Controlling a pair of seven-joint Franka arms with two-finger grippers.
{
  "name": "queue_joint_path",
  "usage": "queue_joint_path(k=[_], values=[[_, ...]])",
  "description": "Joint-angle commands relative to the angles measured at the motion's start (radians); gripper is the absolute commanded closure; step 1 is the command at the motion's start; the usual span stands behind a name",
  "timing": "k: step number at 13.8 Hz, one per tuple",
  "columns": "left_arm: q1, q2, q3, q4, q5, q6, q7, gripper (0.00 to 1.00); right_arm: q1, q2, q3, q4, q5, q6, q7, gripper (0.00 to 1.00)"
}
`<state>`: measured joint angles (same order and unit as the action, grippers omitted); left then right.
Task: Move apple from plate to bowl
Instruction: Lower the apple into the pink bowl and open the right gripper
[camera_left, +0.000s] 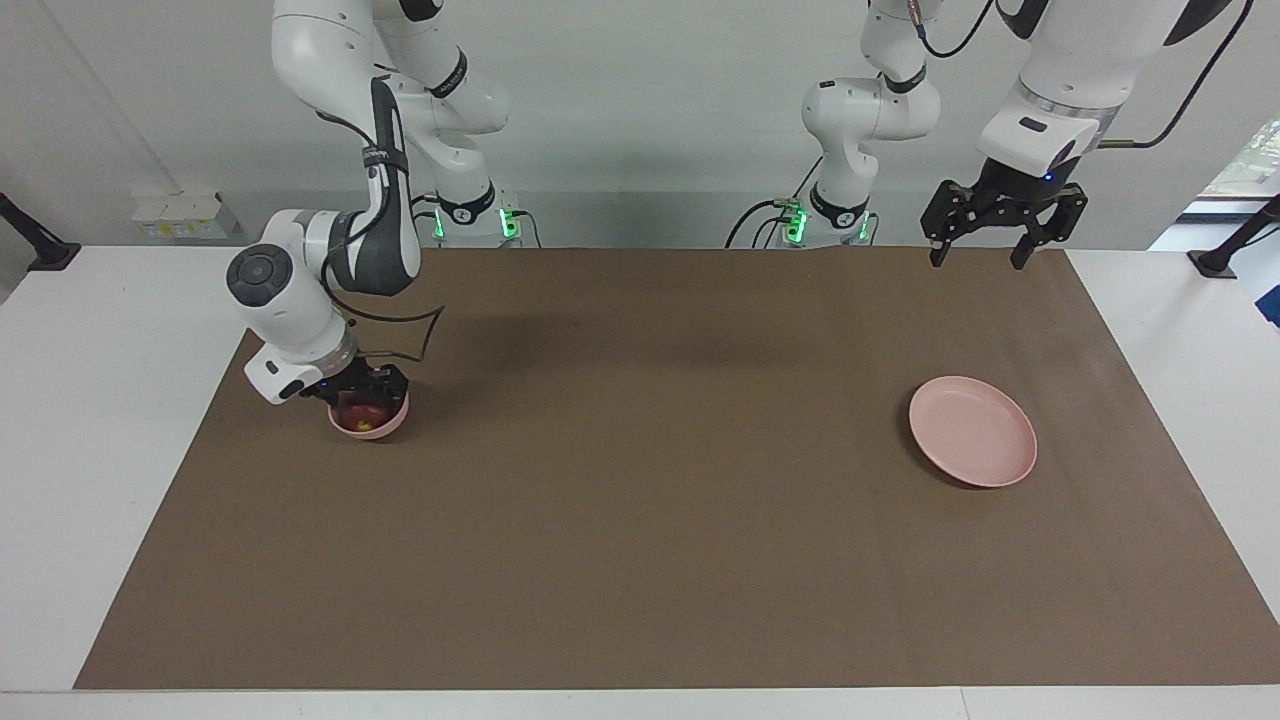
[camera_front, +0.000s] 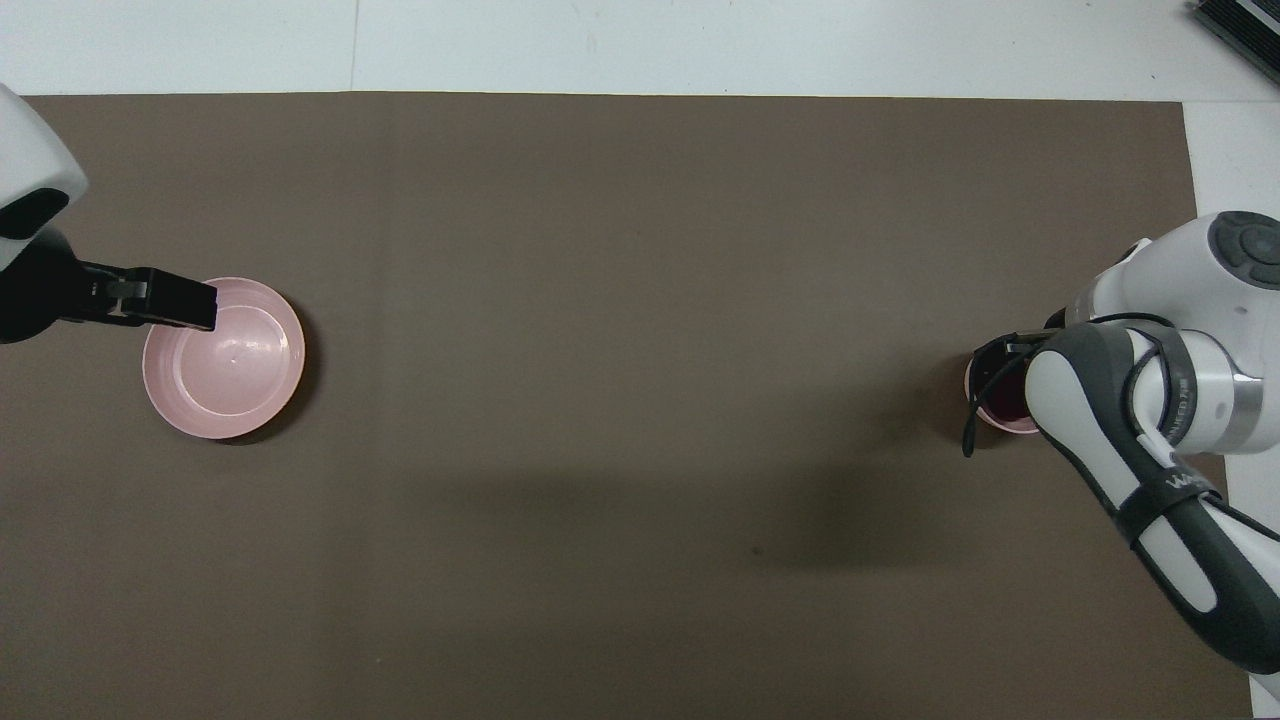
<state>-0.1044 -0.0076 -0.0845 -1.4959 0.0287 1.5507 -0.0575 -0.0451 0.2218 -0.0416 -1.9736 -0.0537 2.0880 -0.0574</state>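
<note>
In the bowl the apple (smooth, firm, apt to roll) sits under the right gripper, jaws indiscernible; left gripper waits open.

A white table is carrying a big brown mat that is covering most of its top, leaving white strips showing along the edges. Two pink dishes are sitting directly on the mat, well apart. A wide, shallow plate is lying toward the left arm's end. A small deep bowl is standing toward the right arm's end.
</note>
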Motion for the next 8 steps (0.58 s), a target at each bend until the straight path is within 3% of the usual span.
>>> queue_joint_path(k=[1, 8], values=[[-0.009, -0.019, 0.012, -0.015, -0.013, -0.012, -0.001, 0.00, -0.003, -0.034, 0.015, 0.080, -0.006, -0.080, 0.045, 0.00], [0.011, -0.019, 0.028, -0.015, -0.012, -0.014, -0.001, 0.00, 0.028, -0.205, 0.035, 0.169, -0.006, -0.181, 0.186, 0.00]])
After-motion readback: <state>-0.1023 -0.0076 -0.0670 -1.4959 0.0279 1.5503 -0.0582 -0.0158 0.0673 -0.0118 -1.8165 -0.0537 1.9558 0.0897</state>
